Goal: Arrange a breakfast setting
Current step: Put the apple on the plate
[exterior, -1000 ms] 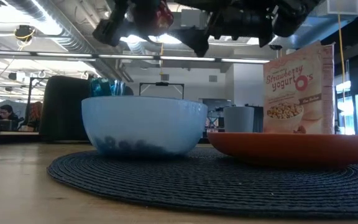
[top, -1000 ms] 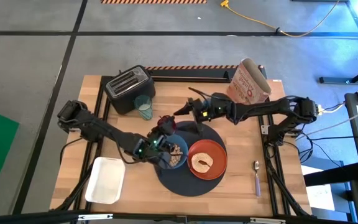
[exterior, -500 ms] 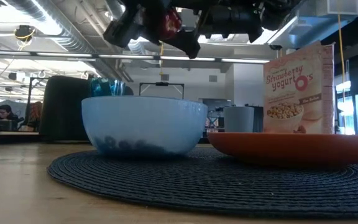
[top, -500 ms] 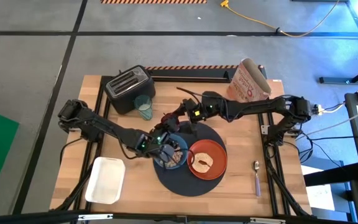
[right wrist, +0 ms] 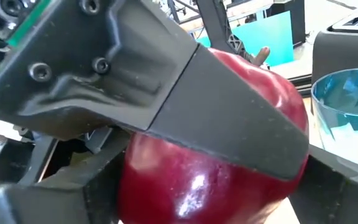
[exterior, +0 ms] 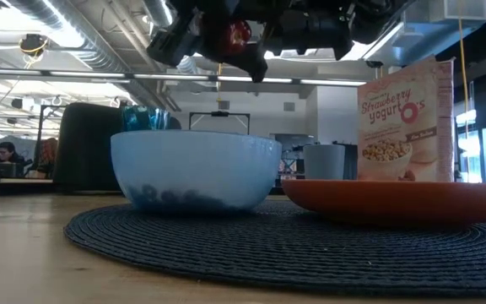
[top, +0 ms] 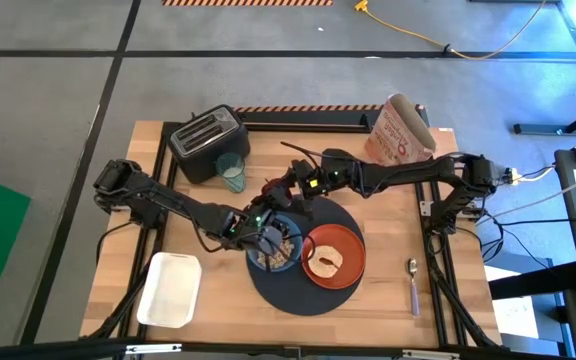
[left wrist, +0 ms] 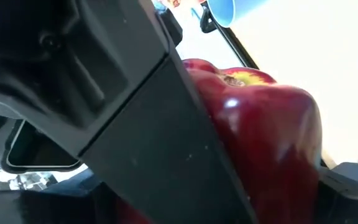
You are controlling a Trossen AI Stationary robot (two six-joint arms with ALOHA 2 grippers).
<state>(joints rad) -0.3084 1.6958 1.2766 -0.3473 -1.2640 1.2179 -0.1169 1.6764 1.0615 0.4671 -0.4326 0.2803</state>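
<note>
A dark-red apple (top: pixel 274 189) hangs in the air over the far rim of the blue bowl (top: pixel 276 245), and also shows in the low view (exterior: pixel 236 34). My left gripper (top: pixel 270 197) is shut on it. My right gripper (top: pixel 286 183) is open, with a finger on either side of the same apple (right wrist: pixel 216 186). The bowl and the orange plate (top: pixel 351 250), with the round bread (top: pixel 323 262) on it, stand on the dark mat (top: pixel 298 295). The teal glass (top: pixel 231 172) stands by the toaster. The spoon (top: pixel 413 285) lies at the right. My left gripper pinches the apple between its two fingers; one finger (right wrist: pixel 229 106) lies flat across the apple's side (right wrist: pixel 272 93). The fingers come level from the table's near left. The apple is lifted clear, above the bowl.
A black toaster (top: pixel 206 140) stands at the far left and a cereal box (top: pixel 400 130) at the far right. A white tray (top: pixel 170 290) lies at the near left. Both arms meet above the bowl and mat.
My right gripper has gone toward the table's left, open, until its fingers stand around the apple. My left gripper has carried the apple a little toward the right gripper, still clear of the bowl.
</note>
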